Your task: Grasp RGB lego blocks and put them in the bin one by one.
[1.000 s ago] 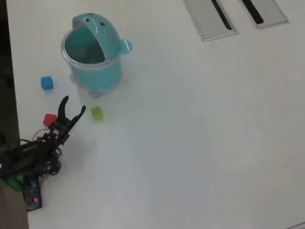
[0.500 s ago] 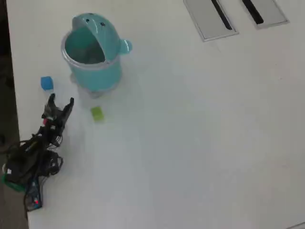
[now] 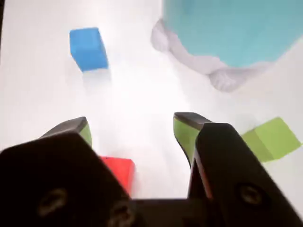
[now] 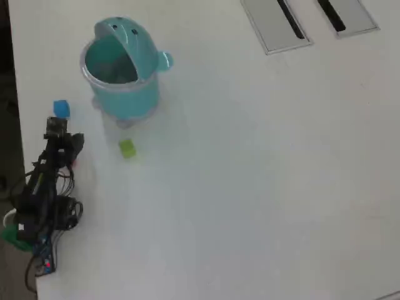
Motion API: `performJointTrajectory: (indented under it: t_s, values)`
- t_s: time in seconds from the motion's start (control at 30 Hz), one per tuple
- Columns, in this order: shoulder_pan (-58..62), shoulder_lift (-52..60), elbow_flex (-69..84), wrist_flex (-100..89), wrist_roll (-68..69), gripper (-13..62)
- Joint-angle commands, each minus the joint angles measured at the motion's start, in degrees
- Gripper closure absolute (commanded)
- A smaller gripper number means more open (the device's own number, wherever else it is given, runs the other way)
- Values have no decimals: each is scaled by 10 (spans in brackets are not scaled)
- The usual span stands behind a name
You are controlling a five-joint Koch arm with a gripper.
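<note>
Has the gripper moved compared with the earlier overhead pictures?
Yes. In the overhead view the gripper has swung left, toward the blue block and away from the green block.

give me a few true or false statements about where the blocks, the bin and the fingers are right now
1. The red block lies on the table beneath the gripper. True.
2. The blue block is already inside the bin. False: it lies on the table, left of the bin in the overhead view.
3. The green block lies on the table just below the bin in the overhead view. True.
4. The fingers are clamped shut on the green block. False: they are open, and the green block lies off to the right in the wrist view.
5. The bin lies tipped on its side. False: it stands upright, opening up.
</note>
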Motion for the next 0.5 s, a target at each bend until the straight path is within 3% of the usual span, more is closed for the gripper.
performJointTrajectory:
  t_s: [0.0,0.47]
  values:
    - [-6,43,-59,18,-19,181]
    - [-44,43,9,134,-41,183]
